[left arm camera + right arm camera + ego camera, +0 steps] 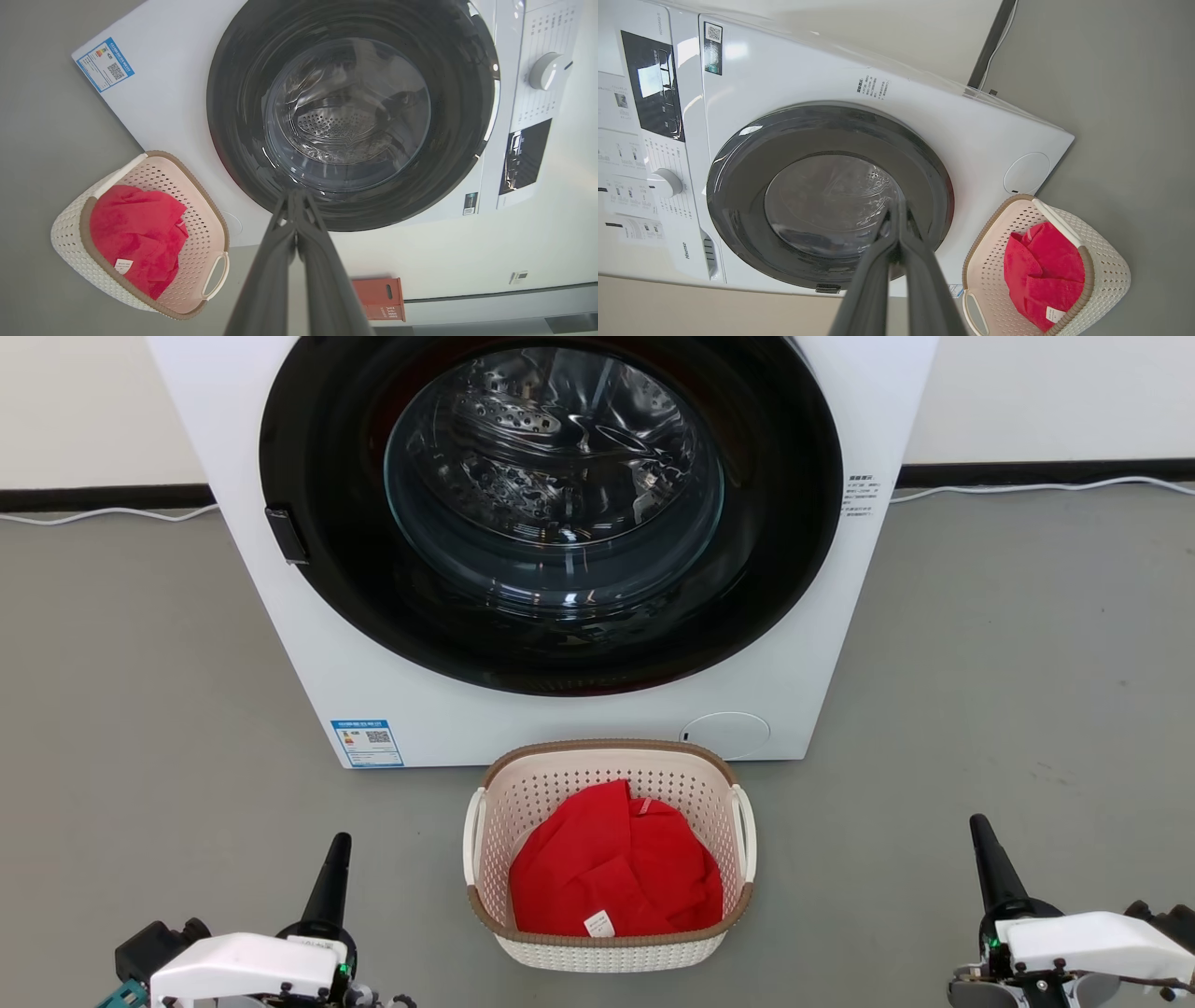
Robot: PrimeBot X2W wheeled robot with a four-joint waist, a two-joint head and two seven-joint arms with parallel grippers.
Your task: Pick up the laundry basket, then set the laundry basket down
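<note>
Laundry basket (611, 954) on grey floor (140, 663) by washer (448, 728), left end effector (336, 859) closed, right end effector (984, 840) closed

likely a laundry room: front-loading washing machine (551, 523).

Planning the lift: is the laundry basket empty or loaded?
Loaded: a crumpled red cloth with a white tag lies inside the laundry basket, which stands upright on the floor.
</note>
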